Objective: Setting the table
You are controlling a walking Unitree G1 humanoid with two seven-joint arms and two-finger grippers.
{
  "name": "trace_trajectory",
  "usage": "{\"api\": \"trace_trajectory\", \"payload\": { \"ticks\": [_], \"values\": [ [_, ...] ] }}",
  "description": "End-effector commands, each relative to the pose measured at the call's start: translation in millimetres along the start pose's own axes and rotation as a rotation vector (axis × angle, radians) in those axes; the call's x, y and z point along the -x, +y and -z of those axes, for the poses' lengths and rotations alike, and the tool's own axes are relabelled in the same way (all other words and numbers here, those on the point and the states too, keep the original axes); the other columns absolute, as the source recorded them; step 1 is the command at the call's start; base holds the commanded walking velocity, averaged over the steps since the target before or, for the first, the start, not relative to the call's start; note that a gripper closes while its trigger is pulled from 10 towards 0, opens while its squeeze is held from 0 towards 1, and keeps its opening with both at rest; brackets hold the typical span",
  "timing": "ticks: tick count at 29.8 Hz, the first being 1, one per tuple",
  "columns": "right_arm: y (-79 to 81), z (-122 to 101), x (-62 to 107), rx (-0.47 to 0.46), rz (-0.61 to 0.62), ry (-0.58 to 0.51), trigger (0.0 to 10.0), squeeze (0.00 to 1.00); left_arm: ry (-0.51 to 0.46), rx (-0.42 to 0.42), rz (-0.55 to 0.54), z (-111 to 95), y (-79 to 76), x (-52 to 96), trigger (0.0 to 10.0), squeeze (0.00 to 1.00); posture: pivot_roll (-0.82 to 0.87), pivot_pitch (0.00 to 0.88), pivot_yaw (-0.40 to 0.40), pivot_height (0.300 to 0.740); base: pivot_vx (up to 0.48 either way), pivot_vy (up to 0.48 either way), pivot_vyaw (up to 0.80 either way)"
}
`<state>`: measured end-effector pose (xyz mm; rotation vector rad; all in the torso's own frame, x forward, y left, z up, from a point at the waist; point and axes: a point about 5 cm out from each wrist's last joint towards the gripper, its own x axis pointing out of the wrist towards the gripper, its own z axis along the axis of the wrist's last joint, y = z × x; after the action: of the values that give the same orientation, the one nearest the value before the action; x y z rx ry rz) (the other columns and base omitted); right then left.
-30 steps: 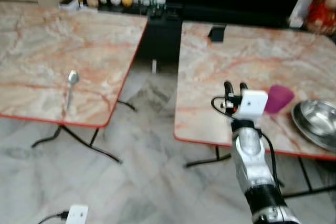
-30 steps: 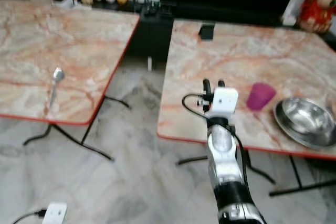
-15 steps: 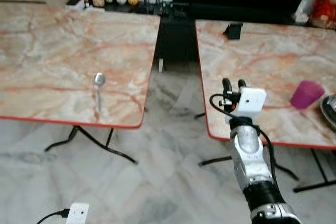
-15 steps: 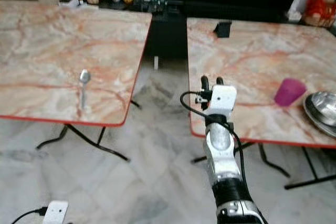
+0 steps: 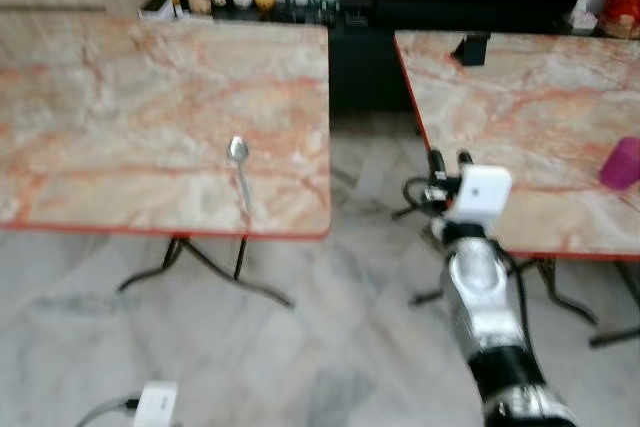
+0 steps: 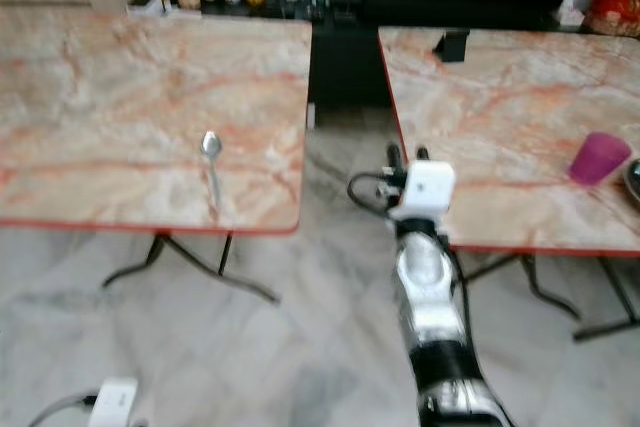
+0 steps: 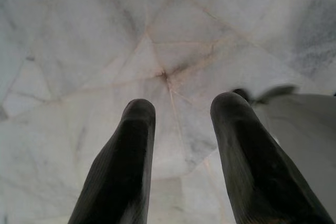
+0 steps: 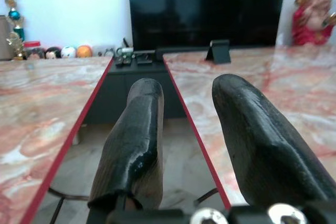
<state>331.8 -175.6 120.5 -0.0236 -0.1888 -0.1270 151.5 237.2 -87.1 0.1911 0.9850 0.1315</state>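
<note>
On the left bench lies a spoon; a purple cup stands on the right bench. Between them the right gripper hovers, jaws open and empty; the left gripper hangs over the floor, jaws parted.

Two folding tables with pink-veined marble tops and red edges, left one and right one, stand apart on a grey-white marble tile floor. Behind them a low black cabinet, a large dark screen and a white wall.
</note>
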Motion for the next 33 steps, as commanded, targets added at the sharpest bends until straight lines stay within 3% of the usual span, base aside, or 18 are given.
{"api": "trace_trajectory", "payload": {
  "ticks": [1, 23, 33],
  "values": [
    [7.2, -5.1, -3.1, -0.018, -0.014, -0.017, 10.0, 0.0, 0.019, 0.007, -0.01, 4.3, 3.3, 0.8, 10.0, 0.0, 0.02, 0.0, -0.045, 0.74, 0.0, 0.326, 0.0],
    [13.2, -2.0, -2.1, -0.025, -0.032, -0.006, 10.0, 0.0, 0.028, 0.009, -0.016, 9.7, 6.1, 2.2, 10.0, 0.0, 0.03, 0.0, -0.047, 0.74, 0.0, 0.322, 0.0],
    [13.7, -2.0, -2.2, -0.027, -0.036, -0.007, 10.0, 0.0, 0.022, 0.004, -0.004, 7.6, -3.4, 1.5, 10.0, 0.0, 0.04, 0.0, -0.049, 0.74, 0.0, 0.187, 0.0]
  ]
}}
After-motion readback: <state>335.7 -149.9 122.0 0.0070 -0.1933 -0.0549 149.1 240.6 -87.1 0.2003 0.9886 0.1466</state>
